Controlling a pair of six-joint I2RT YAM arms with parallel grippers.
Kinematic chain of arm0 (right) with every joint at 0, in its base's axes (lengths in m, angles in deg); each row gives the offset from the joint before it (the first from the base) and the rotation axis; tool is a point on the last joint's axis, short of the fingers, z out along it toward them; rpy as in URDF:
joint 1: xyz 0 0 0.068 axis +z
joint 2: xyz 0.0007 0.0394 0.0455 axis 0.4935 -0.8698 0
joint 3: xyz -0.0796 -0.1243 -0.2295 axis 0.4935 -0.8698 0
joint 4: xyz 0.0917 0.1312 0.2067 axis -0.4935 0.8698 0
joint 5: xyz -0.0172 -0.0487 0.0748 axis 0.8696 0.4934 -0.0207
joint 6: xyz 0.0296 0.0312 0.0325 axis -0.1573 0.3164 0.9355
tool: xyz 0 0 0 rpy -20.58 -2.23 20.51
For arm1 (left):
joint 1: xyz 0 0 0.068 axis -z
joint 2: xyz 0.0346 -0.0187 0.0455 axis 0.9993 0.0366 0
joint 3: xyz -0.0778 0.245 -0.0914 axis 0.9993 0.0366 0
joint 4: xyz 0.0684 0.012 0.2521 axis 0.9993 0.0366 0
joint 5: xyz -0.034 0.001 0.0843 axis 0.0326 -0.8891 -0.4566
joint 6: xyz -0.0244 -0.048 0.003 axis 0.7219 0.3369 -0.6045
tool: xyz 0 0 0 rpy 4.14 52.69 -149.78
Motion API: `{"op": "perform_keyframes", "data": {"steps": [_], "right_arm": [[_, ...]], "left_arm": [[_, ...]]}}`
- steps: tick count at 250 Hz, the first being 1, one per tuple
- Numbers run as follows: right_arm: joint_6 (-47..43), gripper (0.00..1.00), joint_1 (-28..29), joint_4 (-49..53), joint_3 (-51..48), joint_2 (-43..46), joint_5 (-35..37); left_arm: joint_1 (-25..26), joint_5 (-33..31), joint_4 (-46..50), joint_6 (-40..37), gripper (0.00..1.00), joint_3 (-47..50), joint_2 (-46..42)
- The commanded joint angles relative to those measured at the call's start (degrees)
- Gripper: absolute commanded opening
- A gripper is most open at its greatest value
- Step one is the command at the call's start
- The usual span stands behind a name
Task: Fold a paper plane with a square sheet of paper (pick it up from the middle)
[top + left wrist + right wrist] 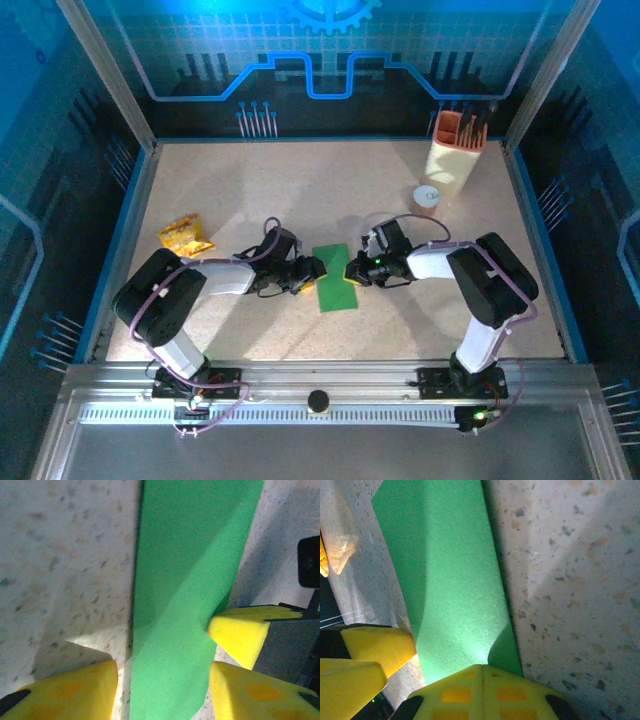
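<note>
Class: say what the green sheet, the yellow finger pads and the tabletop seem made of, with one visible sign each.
Green sheet: thin matte paper, likely; it bows and shows a soft crease. Yellow finger pads: probably foam, matte, blocky. Tabletop: speckled beige, stone-look laminate or composite; unclear which.

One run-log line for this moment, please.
green sheet: narrow strip between grippers | left gripper: open, straddling it | right gripper: shut on its edge

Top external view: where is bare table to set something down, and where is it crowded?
Free: far-left, between snack packet and back wall; near strip between green sheet and near rail. Crowded: centre, where left fingers and right fingers meet the sheet; far-right corner by the orange holder.
</note>
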Motion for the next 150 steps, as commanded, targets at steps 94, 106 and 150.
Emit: {"op": "perform_keyframes", "data": {"steps": [94,106,150], "right_arm": [[0.67,0.08,-0.41,3.93,-1.92,-0.42,2.37],[0.72,0.08,-0.42,3.91,-1.97,-0.34,2.29],[0.59,0.09,-0.42,2.74,-1.69,0.2,1.47]], "left_arm": [[0.92,2.84,-4.56,2.03,0.38,0.58,2.39],[0.97,2.52,-4.32,1.91,0.37,0.64,1.73],[0.88,1.34,-1.97,1.97,0.3,0.42,0.67]]}}
